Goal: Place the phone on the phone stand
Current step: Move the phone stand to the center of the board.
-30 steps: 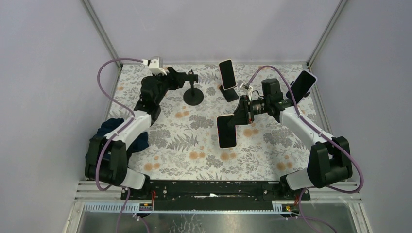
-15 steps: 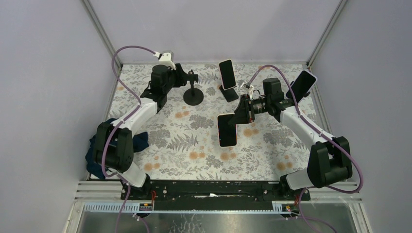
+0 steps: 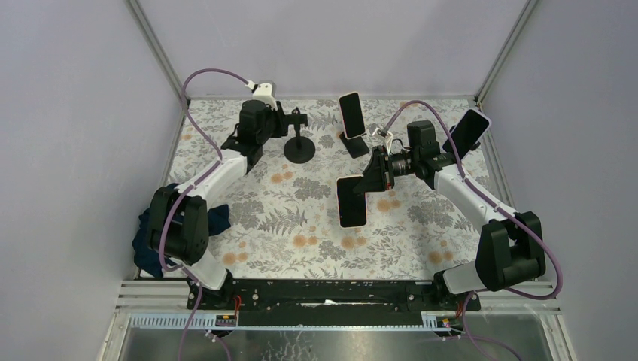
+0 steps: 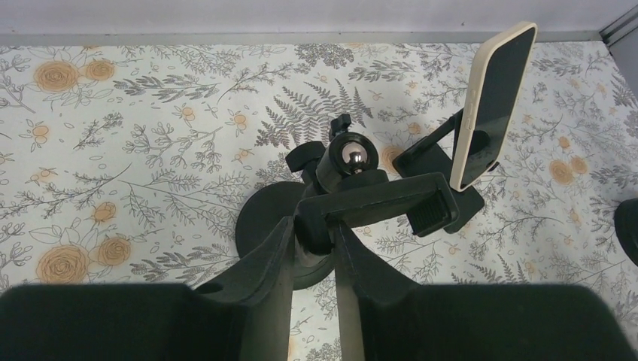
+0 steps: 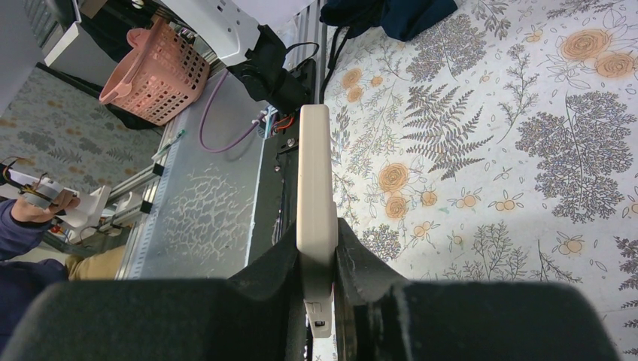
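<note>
On my far left a dark blue cloth (image 3: pixel 214 219) lies crumpled on the floral table cover (image 3: pixel 301 233). My left gripper (image 4: pixel 316 229) has its black fingers closing around the clamp bracket (image 4: pixel 376 199) of the phone stand (image 3: pixel 300 144). The stand sits toward the back left. It is matte black, with a flat round base (image 4: pixel 259 222), a thin post and a shiny metal ball (image 4: pixel 350 156) at its head. Just right of it a second phone (image 3: pixel 351 113) leans upright on its own wedge-shaped holder. The phone (image 3: pixel 351 201) is near the middle, held above the cover. It is a flat slab of glossy black glass in a cream case with rounded edges. My right gripper (image 5: pixel 316 248) is clamped across its two faces at one end. A third phone (image 3: pixel 469 129) leans at the far right.
</note>
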You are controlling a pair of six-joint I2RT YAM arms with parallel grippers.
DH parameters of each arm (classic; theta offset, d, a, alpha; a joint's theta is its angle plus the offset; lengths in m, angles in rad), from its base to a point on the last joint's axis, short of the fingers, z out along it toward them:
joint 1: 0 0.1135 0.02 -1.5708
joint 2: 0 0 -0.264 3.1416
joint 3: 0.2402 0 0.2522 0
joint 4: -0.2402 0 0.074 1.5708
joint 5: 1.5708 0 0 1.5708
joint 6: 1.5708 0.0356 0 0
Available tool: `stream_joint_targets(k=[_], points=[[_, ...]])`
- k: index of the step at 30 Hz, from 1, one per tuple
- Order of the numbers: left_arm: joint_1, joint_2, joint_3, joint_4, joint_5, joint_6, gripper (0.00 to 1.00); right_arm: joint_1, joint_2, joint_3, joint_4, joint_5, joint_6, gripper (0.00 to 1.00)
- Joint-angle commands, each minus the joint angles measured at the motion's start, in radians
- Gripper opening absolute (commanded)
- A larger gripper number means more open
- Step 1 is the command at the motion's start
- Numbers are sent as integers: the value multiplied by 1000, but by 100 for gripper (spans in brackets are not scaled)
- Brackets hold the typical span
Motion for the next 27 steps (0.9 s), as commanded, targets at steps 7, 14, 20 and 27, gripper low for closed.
stream_joint_targets(k=[7, 14, 20, 27], points=[[-21, -3, 33, -38, -15, 31, 2, -8, -41, 30, 35, -28, 22, 0], [-73, -76, 10, -79, -10, 13, 0, -13, -45, 30, 37, -30, 23, 0], [-109, -124, 58, -257, -8, -56, 0, -13, -43, 29, 37, -31, 23, 0], [-134, -181, 75, -409, 32, -133, 0, -28, -47, 30, 37, -30, 23, 0]])
